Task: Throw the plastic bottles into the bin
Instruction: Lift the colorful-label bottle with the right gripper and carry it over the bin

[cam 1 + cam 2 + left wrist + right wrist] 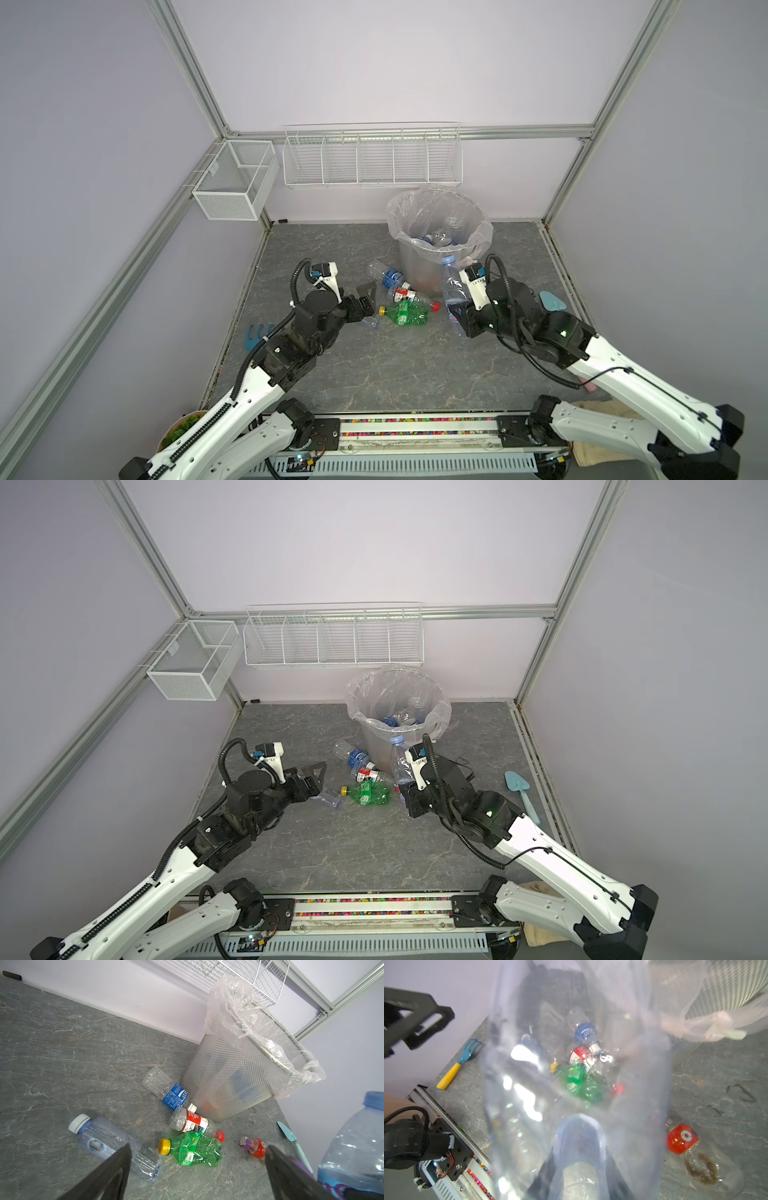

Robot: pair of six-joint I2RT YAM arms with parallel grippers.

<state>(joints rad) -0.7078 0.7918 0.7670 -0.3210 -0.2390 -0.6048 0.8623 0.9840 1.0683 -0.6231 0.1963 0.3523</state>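
Observation:
The bin, lined with a clear bag, stands at the back and holds several bottles. My right gripper is shut on a large clear bottle with a blue cap, upright beside the bin. On the floor lie a blue-label bottle, a red-label bottle, a crushed green bottle, a clear white-capped bottle and a small red bottle. My left gripper hangs open over them.
White wire baskets hang on the back and left walls. A pale blue trowel lies at the right edge and a blue rake with a yellow handle at the left. A brown residue lies inside a small bottle on the floor.

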